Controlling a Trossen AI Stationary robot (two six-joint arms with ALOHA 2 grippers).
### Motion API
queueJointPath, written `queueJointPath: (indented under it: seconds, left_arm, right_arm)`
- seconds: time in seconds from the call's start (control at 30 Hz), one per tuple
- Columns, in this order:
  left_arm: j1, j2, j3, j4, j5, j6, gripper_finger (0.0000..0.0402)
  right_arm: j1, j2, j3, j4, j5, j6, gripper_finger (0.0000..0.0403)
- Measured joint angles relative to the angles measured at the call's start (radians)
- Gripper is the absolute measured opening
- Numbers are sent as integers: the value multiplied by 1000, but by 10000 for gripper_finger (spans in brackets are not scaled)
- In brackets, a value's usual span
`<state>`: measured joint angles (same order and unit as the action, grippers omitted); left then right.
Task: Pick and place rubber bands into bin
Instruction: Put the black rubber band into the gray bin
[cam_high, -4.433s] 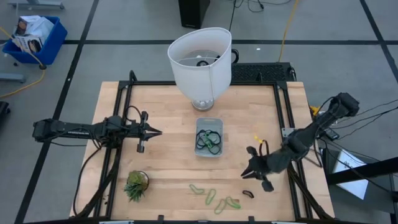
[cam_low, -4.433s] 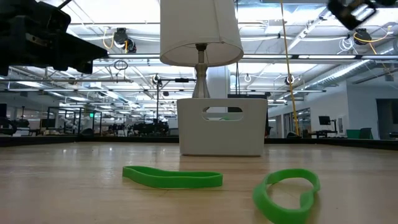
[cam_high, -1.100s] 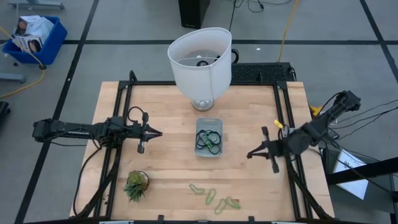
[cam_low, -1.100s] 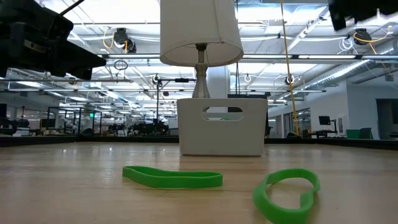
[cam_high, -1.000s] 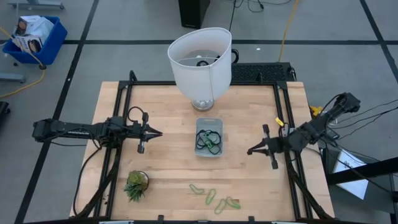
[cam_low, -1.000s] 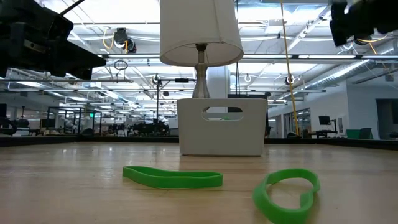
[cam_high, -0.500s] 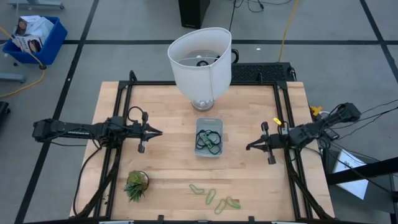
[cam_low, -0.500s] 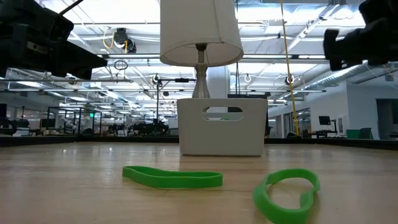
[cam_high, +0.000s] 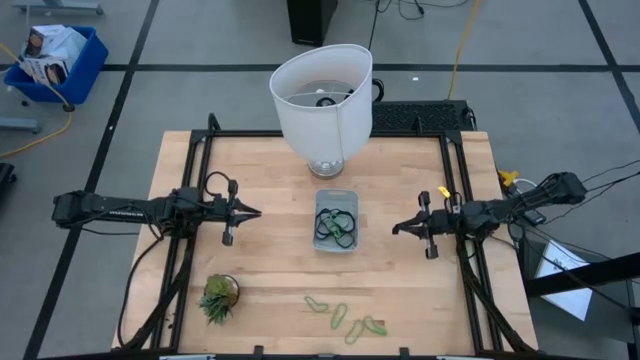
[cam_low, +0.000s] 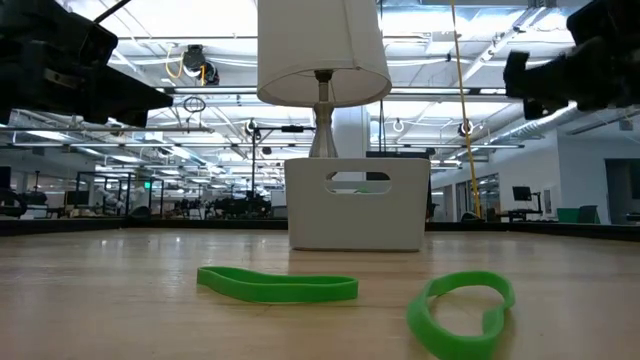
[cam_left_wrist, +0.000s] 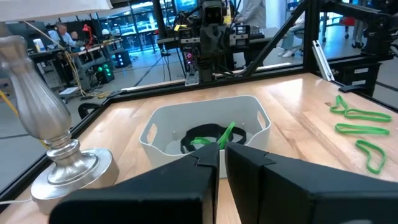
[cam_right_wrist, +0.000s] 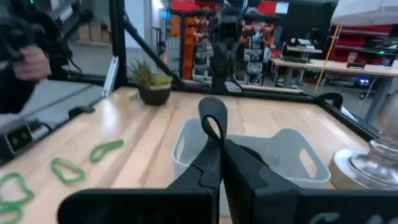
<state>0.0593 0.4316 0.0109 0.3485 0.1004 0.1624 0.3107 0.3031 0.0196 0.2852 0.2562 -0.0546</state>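
The right gripper (cam_high: 400, 226) hovers at three o'clock from the bin (cam_high: 336, 221), well apart from it, its fingers (cam_right_wrist: 214, 163) pressed together on a small dark rubber band (cam_right_wrist: 213, 121) that loops up from the tips. The bin sits mid-table with dark and green rubber bands (cam_high: 335, 229) tangled inside. At its twelve o'clock stands a white lamp (cam_high: 322, 97). More light green rubber bands (cam_high: 345, 315) lie loose on the wood at six o'clock. The left gripper (cam_high: 255, 212) waits at nine o'clock, its fingers (cam_left_wrist: 186, 180) nearly touching and holding nothing. A small potted plant (cam_high: 219, 296) sits toward seven o'clock.
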Motion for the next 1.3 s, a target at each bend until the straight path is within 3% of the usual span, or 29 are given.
queueJointPath:
  seconds: [0.3, 0.47, 0.63, 0.77, 1.07, 1.3]
  left_arm:
    - [0, 0, 0, -1, -17, 0, 35]
    - [0, 0, 0, -2, -17, -1, 35]
    - [0, 0, 0, 0, -24, 0, 35]
    - [0, 0, 0, 6, -25, 3, 35]
    - [0, 0, 0, 17, -25, 6, 35]
    - [0, 0, 0, 16, -26, 8, 35]
  right_arm:
    - [0, -1, -2, 4, 7, 3, 2]
    - [-5, 0, -1, 83, 109, -37, 3]
    - [-27, 64, 69, 55, 82, -71, 2]
    - [-55, 197, 187, 36, 81, -67, 1]
    - [-175, 637, 494, -75, -2, -59, 1]
    - [-269, 967, 746, -239, -158, -31, 1]
